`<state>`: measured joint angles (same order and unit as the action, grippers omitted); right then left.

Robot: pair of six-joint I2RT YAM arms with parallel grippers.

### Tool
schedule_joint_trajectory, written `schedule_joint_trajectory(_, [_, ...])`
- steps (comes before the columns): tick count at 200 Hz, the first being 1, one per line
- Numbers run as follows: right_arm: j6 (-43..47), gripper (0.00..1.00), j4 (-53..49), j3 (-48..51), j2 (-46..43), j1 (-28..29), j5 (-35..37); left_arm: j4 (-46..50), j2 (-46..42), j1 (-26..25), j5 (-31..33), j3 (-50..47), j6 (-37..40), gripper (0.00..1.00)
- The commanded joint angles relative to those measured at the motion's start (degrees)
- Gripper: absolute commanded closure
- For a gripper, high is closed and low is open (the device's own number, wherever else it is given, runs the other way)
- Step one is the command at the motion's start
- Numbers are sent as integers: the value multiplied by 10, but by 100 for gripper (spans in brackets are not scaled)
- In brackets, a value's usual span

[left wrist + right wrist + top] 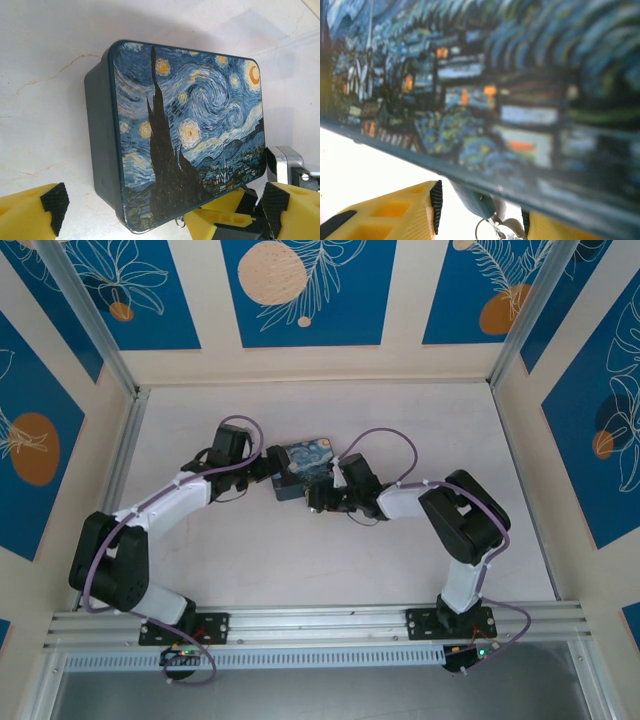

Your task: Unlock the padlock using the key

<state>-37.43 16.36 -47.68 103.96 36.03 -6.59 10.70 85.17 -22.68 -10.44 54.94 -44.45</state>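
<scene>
While the painted box [190,130] lay lid-up on the pale table [45,100], the two arms flanked it, one at each end. The arrangement looked meant to steady the box for fine work at its front edge.

The left gripper [164,200] was spread wide with nothing in its grasp. The box lay just ahead of its fingertips and spanned nearly the whole gap between them. Neither pad appeared to touch the box's walls, so the gripper seemed poised to brace the box rather than bracing it.

The right gripper [481,212] sat low under the lid's rim, its jaws partly apart and clamped on nothing that could be seen. The padlock [475,196], a small bluish-silver body, hung from the box's edge directly between those fingers, with daylight between it and one pad. That was probably the reason for so close and low a stance.

A thin wire ring [484,229] dangled just below the padlock, within the fingers' reach, beside bright metal bits too blurred to name. The key could not be picked out with certainty, and on that evidence the unlocking had not begun.
</scene>
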Motion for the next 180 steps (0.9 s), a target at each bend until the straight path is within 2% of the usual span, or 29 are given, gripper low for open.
schedule_joint_trajectory(1, [23, 53, 6, -10, 12, 12, -4, -6, 13, 7, -9, 11, 0, 0])
schedule_joint_trajectory(61, [40, 54, 13, -2, 13, 38, 38, -14, 20, 7, -12, 10, -6, 0])
schedule_joint_trajectory(125, [-2, 53, 70, 31, 5, 48, 111, -38, 33, 7, -25, -5, -19, 0])
schedule_joint_trajectory(180, [15, 53, 63, 4, 26, 44, 104, -53, 41, 7, -30, -15, -25, 0])
